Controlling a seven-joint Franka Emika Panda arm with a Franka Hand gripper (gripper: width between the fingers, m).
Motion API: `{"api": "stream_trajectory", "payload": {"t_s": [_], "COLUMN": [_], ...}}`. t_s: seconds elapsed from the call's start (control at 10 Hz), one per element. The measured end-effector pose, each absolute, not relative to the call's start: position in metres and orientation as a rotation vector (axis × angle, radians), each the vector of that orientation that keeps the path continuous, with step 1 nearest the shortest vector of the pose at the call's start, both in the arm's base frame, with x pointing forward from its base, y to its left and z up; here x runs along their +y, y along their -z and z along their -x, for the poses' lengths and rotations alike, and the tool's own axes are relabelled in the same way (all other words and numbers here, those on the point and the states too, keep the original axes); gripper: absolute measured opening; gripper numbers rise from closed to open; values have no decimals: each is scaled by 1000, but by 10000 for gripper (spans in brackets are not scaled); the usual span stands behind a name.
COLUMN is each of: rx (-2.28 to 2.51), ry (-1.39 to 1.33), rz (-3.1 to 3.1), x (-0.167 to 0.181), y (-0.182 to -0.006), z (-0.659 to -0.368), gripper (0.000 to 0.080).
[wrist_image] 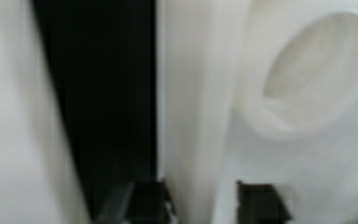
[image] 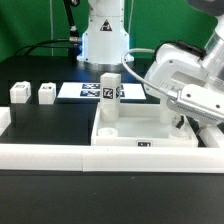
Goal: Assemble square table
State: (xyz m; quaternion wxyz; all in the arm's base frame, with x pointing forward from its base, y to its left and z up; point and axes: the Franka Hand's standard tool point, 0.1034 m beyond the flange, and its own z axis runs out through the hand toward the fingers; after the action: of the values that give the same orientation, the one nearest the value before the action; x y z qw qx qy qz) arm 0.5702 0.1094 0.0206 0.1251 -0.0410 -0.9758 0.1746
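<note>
The gripper (image: 182, 120) is reaching down over the tabletop (image: 125, 138), at the tabletop's side toward the exterior view's right. In the wrist view its dark fingertips (wrist_image: 140, 205) are standing partly apart, one on each side of the tabletop's low rim (wrist_image: 197, 110). The white wall is filling the space between them. Both fingertips are sitting close against that rim, but the picture is too blurred to tell whether they are pressing it or standing just clear. Nothing else is showing between them. One round corner socket (wrist_image: 309, 80) is lying just beside the rim, on the inner side of the tabletop.

The tabletop is lying flat on the black bench (image: 50, 125) with its open side and sockets facing up. Its front wall is running along the border rail (image: 60, 155) and appears to be resting against it.

One leg (image: 110, 92) is standing upright in the tabletop's far corner toward the exterior view's left. Its long axis is vertical and its tag is facing the exterior camera. Two more legs (image: 18, 93) (image: 46, 93) are sitting loose on the bench, well apart from the tabletop toward the exterior view's left. The marker board (image: 85, 92) is lying just behind the tabletop.
</note>
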Motion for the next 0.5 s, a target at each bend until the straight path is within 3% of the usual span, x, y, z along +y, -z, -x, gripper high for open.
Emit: {"api": "stream_trajectory", "payload": {"t_s": [0.1, 0.2, 0.3, 0.5], "rx": [-2834, -2825, -2821, -2819], "ry": [-522, -533, -536, -536], "rz": [127, 134, 139, 145], "x": [104, 100, 97, 95], "y": [-23, -25, -26, -26], "z": [-570, -569, -569, -569], "gripper": [359, 536, 628, 645]}}
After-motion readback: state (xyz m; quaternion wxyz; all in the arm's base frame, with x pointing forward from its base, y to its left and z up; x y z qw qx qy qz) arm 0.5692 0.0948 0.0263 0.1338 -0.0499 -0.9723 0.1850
